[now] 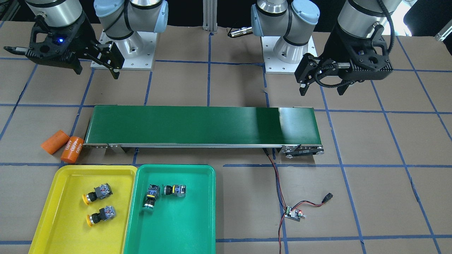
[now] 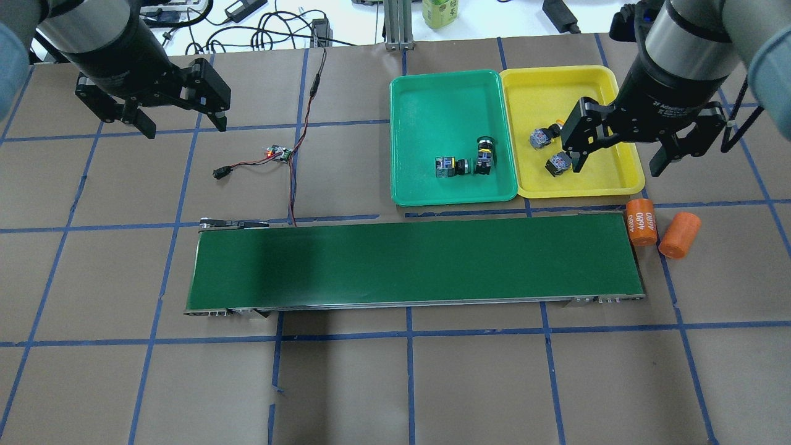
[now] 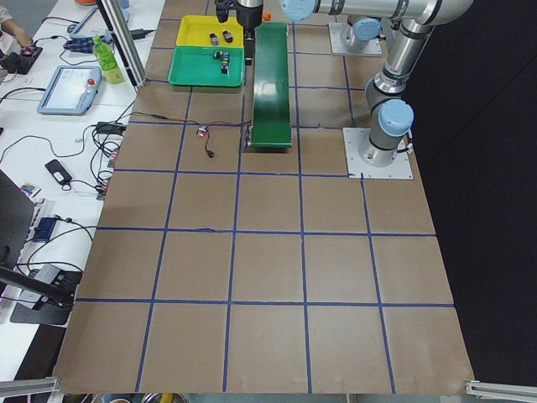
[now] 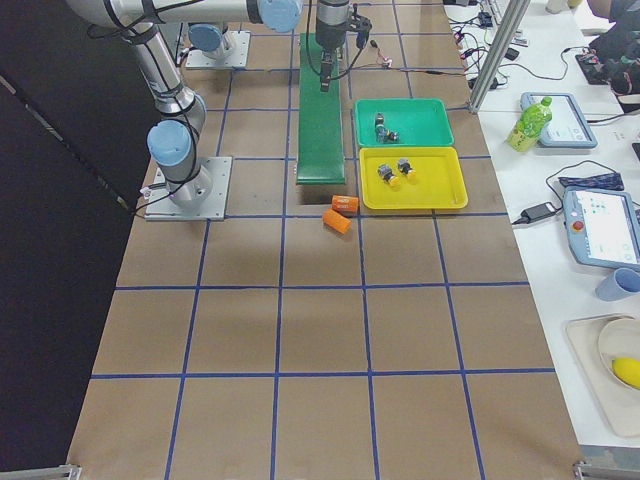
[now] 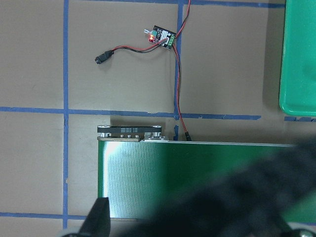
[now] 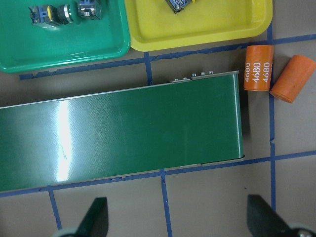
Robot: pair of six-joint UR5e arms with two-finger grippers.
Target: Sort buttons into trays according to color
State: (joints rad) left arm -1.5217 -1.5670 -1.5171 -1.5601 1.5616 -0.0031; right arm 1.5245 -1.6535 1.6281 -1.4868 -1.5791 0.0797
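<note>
- Four buttons, all in the trays: the two yellow-capped buttons [image 1: 97,193] [image 1: 101,215] lie on their sides, apart, in the yellow tray [image 1: 63,229]. The two green-capped buttons [image 1: 150,200] [image 1: 173,190] lie in the teal tray [image 1: 183,225], close together and perhaps touching.
- Each cap colour matches its tray, so I judge the sort finished; I find no button elsewhere.
- The trays sit edge to edge on the operators' side of the conveyor belt [image 1: 201,125], near its end on the right arm's side. That suits short drops from the belt.
- My right gripper [image 2: 618,164] hangs high with its fingers spread wide and nothing between them. Its wrist view looks down on the belt end and both tray edges.
- My left gripper [image 2: 184,123] is likewise spread and carries nothing, raised near the belt's other end.
- Two orange cylinders [image 1: 72,150] [image 1: 54,141], one printed "4680", lie on the table off the belt's end near the yellow tray. I take them for non-task parts, so they stay.
- The belt's controller board [image 1: 295,213] shows a red light.
</note>
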